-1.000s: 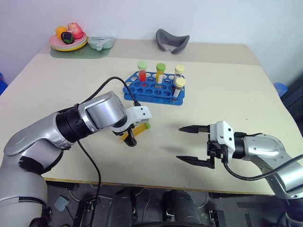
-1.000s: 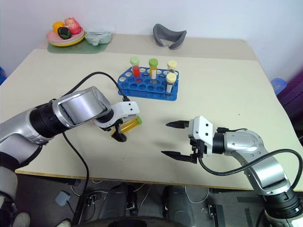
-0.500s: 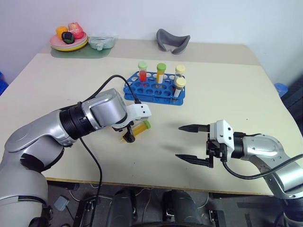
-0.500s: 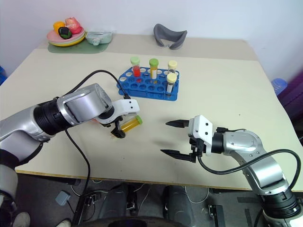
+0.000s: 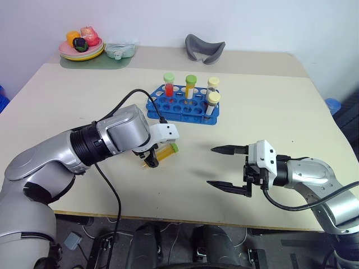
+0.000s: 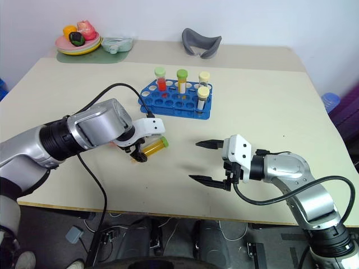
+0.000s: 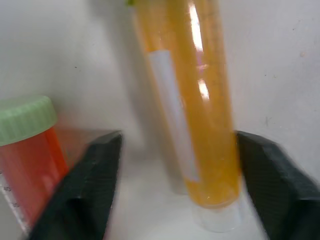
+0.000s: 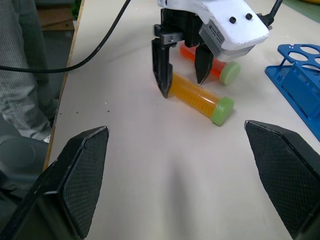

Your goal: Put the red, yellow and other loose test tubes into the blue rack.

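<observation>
Right gripper: nearest to us, over the bare front part of the table. We see its two black fingers spread wide apart, one above the other, with nothing between them.

Left gripper: pointing down at the table to the left of the right gripper. Its fingers straddle the yellow tube, one on each side. In the left wrist view a gap shows between one finger and the tube, so the grip has not yet closed on it.

Yellow tube: lying flat on the table between the left fingers, its green cap pointing toward the rack.

Red tube: lying flat on the table just beside the yellow tube, behind the left gripper, pale green cap at its end. We see it beside one finger in the left wrist view.

Blue rack: standing farther back near the middle of the table, well apart from both grippers.

Tubes in the rack: four stand upright in it. We see a red one, a yellow one with a green cap, and two with cream caps.

Far edge: a plate of toy food at the back left, a grey curved thing at the back middle.
</observation>
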Tool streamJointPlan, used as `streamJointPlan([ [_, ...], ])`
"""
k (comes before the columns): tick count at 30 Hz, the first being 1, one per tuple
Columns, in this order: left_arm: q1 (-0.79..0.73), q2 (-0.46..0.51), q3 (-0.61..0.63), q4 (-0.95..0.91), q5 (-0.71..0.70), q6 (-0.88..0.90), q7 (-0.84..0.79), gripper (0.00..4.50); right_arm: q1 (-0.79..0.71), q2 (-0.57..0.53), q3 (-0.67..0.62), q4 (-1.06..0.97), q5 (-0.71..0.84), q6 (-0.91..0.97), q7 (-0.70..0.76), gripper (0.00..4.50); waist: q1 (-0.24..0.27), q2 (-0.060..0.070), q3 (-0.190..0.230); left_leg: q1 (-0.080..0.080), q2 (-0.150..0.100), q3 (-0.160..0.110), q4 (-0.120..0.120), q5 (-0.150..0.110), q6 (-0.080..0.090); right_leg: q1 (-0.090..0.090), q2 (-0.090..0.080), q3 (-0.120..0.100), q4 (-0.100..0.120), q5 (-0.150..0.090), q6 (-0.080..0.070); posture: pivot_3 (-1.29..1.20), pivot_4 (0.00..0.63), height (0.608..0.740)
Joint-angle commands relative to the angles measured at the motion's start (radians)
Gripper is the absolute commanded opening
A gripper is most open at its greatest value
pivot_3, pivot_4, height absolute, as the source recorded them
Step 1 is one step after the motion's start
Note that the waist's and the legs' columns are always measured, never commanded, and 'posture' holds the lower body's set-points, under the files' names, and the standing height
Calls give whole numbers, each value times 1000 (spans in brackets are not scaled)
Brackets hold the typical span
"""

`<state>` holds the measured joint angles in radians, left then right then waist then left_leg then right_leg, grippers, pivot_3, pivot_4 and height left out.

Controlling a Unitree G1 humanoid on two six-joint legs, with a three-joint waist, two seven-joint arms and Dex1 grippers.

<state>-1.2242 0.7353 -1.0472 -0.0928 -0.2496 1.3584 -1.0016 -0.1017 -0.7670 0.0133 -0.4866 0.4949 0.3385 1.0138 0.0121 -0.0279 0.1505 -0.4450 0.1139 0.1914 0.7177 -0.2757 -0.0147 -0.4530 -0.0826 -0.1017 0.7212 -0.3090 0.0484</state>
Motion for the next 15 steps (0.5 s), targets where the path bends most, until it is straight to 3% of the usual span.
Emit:
streamJointPlan([
  [1, 0, 2, 12, -21, 12, 7, -2, 1692, -10, 7, -15, -26, 13, -1, -9, 4447, 0, 0, 0, 0, 0, 0, 0, 0, 0, 0, 0, 0, 0, 0, 0, 0, 150, 689],
  [15, -4, 6, 1, -18, 29, -28, -10, 1692, -9, 8, -14, -34, 18, 8, -15, 4447, 0, 0, 0, 0, 0, 0, 0, 0, 0, 0, 0, 0, 0, 0, 0, 0, 150, 689],
])
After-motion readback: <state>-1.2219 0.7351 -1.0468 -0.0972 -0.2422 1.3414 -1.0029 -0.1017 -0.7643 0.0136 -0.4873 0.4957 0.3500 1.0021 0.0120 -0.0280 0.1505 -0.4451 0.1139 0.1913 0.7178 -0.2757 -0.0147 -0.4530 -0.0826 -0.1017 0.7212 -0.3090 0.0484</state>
